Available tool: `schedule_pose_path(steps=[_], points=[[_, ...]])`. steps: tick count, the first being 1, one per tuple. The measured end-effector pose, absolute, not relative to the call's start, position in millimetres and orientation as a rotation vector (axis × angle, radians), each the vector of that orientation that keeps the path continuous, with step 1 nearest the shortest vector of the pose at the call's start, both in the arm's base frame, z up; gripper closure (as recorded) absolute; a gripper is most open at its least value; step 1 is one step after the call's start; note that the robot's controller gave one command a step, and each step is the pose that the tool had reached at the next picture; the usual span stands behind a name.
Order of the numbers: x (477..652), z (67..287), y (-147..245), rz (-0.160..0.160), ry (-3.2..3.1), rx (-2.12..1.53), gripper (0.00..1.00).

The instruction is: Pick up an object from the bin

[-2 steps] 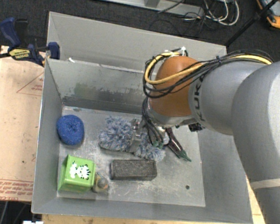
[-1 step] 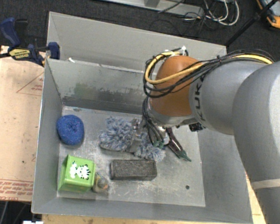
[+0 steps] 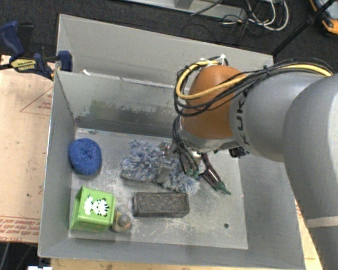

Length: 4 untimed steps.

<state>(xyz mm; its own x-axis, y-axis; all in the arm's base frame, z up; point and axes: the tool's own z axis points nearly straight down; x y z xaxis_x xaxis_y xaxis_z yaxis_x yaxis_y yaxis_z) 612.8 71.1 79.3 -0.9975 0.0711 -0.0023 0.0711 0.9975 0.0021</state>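
Bin (image 3: 59, 146) floor, as I read it from the left: a round blue scrubber (image 3: 85, 155) lies near the left wall. In front of it a green block (image 3: 93, 210) with a white picture on top sits in the near-left corner. A small grey-brown lump (image 3: 123, 221) touches the block's right side.

Mid-floor I see a fuzzy blue-and-white rag (image 3: 143, 159). Its long axis runs across the bin, roughly parallel with the back wall, with the narrower end pointing left. Just in front of it lies a dark grey slab (image 3: 160, 204), also lengthwise across the bin, its right end tilted slightly toward the back.

The gripper (image 3: 180, 167) is down on the rag's right half, sunk into the fuzz. Whether it is released or clenched I cannot tell. A slim dark piece (image 3: 217, 181) slants down to the right from under the orange wrist cover (image 3: 211, 103). I cannot tell if it is loose.
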Motion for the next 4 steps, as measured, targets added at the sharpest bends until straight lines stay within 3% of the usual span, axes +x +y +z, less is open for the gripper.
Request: schedule_pose_path(steps=[2, 4], points=[[611.4, 96, 71, 0.001, 3.144, 0.112, 1.00], [612.4, 131, 71, 0.003, 3.137, 0.110, 1.00]])
